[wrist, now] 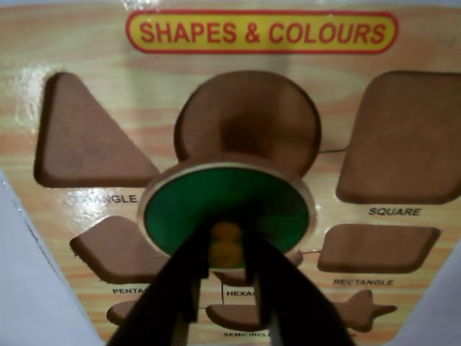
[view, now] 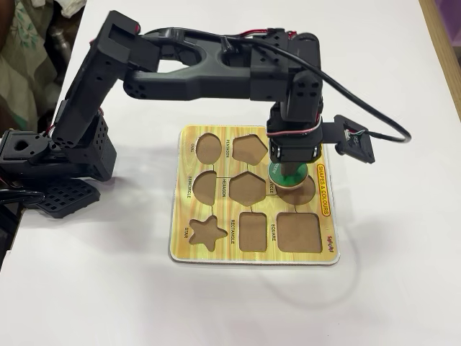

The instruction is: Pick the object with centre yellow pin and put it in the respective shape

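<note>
Wrist view: the gripper (wrist: 227,288), clamped on the yellow knob (wrist: 227,241) of the green disc (wrist: 227,209), holds it just near of the circular cut-out (wrist: 248,119), overlapping its near edge, so seating lies slightly farther up the puzzle board (wrist: 216,61).

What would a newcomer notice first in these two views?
First, the green disc filling the middle of the wrist view, its yellow knob pinched between the black jaws of the gripper. Just behind it lies the round cut-out, partly covered by the disc. In the fixed view, the black arm arches over the yellow board on a white table.
</note>
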You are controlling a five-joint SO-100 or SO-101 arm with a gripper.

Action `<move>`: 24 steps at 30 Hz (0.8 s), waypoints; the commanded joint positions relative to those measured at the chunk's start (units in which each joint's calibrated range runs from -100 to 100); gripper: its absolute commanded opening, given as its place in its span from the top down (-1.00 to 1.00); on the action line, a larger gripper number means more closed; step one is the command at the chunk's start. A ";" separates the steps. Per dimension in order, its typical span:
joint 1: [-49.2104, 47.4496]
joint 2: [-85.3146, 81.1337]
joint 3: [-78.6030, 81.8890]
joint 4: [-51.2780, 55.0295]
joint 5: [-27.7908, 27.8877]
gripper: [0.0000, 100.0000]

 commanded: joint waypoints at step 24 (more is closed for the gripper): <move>1.37 1.42 -4.05 -7.44 0.33 0.98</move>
